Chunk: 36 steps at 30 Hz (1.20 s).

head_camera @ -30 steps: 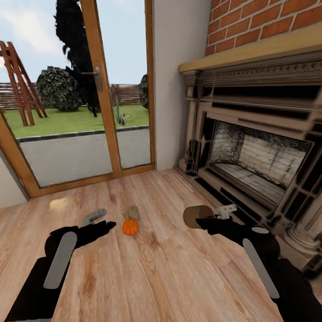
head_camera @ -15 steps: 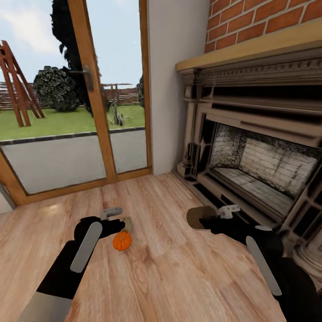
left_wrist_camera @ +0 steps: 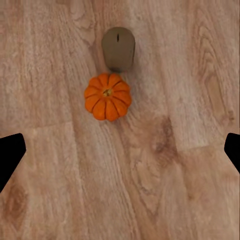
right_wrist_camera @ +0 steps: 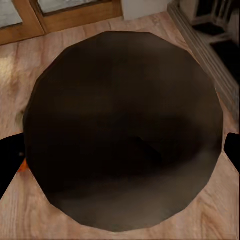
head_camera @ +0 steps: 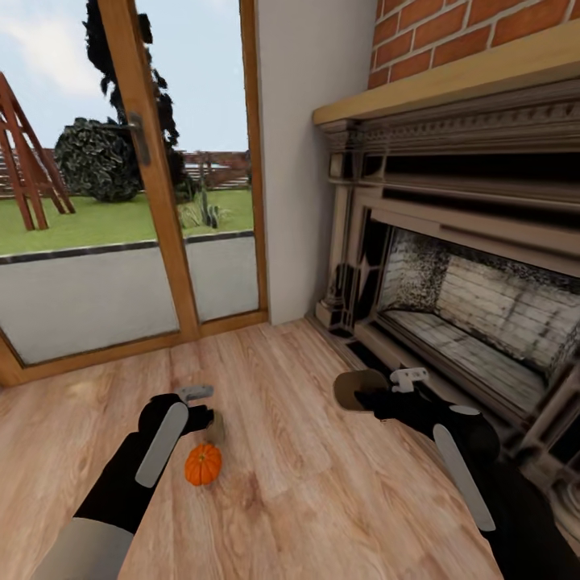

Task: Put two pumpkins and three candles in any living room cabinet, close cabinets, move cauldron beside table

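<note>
A small orange pumpkin point(head_camera: 203, 465) point(left_wrist_camera: 107, 96) sits on the wood floor. A stubby tan candle point(left_wrist_camera: 118, 48) stands right beside it. In the head view this candle point(head_camera: 217, 429) is partly hidden behind my left gripper point(head_camera: 203, 405). The left gripper point(left_wrist_camera: 120, 152) hangs open above the floor, and its wrist view looks straight down on both things. My right gripper point(head_camera: 380, 390) is shut on another candle point(head_camera: 358, 388), held off the floor near the fireplace. That candle's round dark end point(right_wrist_camera: 125, 130) sits between the fingertips point(right_wrist_camera: 9, 162).
A large stone fireplace point(head_camera: 467, 306) with a raised hearth edge runs along the right, close to my right arm. A wood-framed glass patio door point(head_camera: 153, 201) and a white wall section point(head_camera: 294, 161) stand ahead. Wood floor point(head_camera: 306, 491) spreads around the pumpkin.
The view has shifted to the right. My left arm has moved forward and right, from beside the pumpkin to above the floor candle. The right gripper keeps its candle.
</note>
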Tool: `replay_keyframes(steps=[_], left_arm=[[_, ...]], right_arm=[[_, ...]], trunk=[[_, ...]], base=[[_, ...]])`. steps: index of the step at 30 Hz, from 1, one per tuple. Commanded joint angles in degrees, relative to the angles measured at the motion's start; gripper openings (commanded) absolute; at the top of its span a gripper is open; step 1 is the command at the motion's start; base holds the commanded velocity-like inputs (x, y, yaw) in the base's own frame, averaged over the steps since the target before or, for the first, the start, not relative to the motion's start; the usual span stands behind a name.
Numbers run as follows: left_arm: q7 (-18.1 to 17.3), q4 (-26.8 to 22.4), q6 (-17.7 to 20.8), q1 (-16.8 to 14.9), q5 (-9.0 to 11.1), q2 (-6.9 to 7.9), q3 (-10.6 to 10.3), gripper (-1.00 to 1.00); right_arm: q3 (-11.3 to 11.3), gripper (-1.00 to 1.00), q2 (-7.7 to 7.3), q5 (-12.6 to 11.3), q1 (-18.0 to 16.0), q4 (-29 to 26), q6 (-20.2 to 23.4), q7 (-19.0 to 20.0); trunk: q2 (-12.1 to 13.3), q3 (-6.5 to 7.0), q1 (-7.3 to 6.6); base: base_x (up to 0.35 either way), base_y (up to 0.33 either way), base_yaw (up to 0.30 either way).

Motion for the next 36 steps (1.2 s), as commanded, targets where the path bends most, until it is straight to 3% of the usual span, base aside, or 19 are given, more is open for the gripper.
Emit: replay_keyframes(steps=[1, 4, 8, 24, 29, 34, 36], left_arm=[[0.9, 0.0, 0.1, -0.1, 0.4, 0.04, -0.1, 1.0], [1.6, 0.4, -0.3, -0.1, 0.2, 0.18, 0.0, 1.0], [1.6, 1.3, -0.8, -0.2, 0.2, 0.33, 0.0, 1.0], [0.8, 9.8, -4.8, -1.3, 0.4, 0.01, -0.3, 1.0], [-3.3, 13.0, -6.1, -2.5, 0.2, -0.23, -0.6, 1.0], [-4.6, 15.3, -6.7, -3.2, 0.2, -0.26, -0.5, 1.0], [-4.9, 18.2, -9.3, -4.4, 0.3, -0.37, -0.6, 1.0]], right_arm=[[0.0, -1.0, 0.29, 0.2, -0.1, -0.1, 0.3, -0.7], [0.1, -1.0, 1.23, 0.1, 0.0, -0.1, 0.3, -4.6], [0.2, -1.0, 1.61, 0.1, 0.0, -0.1, 0.1, -6.3], [0.1, -1.0, 1.69, 0.0, 0.1, -0.1, 0.2, -6.4], [0.0, -1.0, 1.69, 0.0, 0.3, -0.1, 0.1, -6.4], [0.2, -1.0, 1.75, 0.0, 0.3, -0.1, 0.1, -6.4], [0.3, -1.0, 1.73, 0.0, 0.4, -0.1, 0.1, -6.4]], trunk=[[0.0, -0.06, 0.02], [0.0, -0.06, 0.02], [0.0, -0.06, 0.02], [0.0, -0.06, 0.02], [0.0, -0.06, 0.02], [0.0, -0.06, 0.02], [0.0, -0.06, 0.02]], base=[[0.34, -0.018, 0.0], [0.339, 0.045, 0.0], [0.331, 0.119, 0.0], [0.309, 0.172, 0.0], [0.298, 0.171, 0.0], [0.307, 0.106, 0.0], [0.226, 0.037, 0.0]])
